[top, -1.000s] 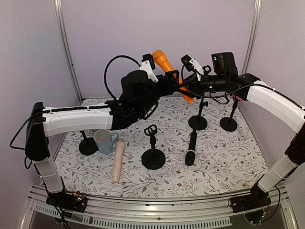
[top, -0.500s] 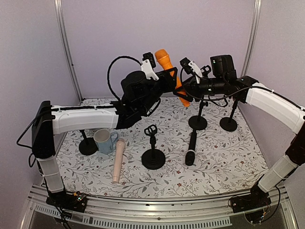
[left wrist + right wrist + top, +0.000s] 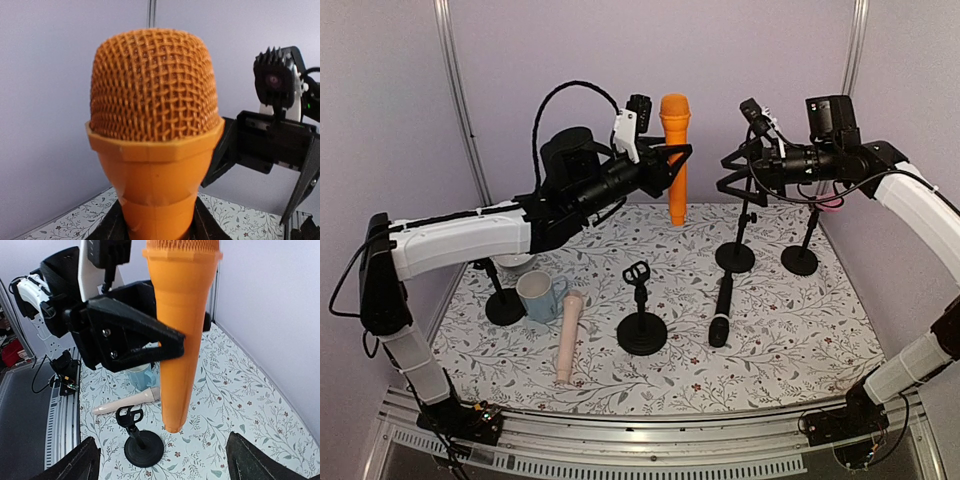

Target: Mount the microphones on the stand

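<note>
Backing off above the worktop (image 3: 800, 320), the right claw (image 3: 728, 175) had let go and stood wide and empty. The left claw (image 3: 670, 158) alone clamped the orange microphone (image 3: 676, 195) upright in mid-air, handover apparently done, with seating it in a stand clip (image 3: 637, 272) still ahead.

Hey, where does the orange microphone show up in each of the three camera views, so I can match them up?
Top external: the orange microphone is upper centre, upright with its head up, held aloft.
Left wrist: it fills the centre, mesh head close to the camera.
Right wrist: top centre, body pointing down, head mostly cut off by the top edge.
Shared landmark: the floral table cover, also at the bottom of the left wrist view and beneath the microphone in the right wrist view.
</note>
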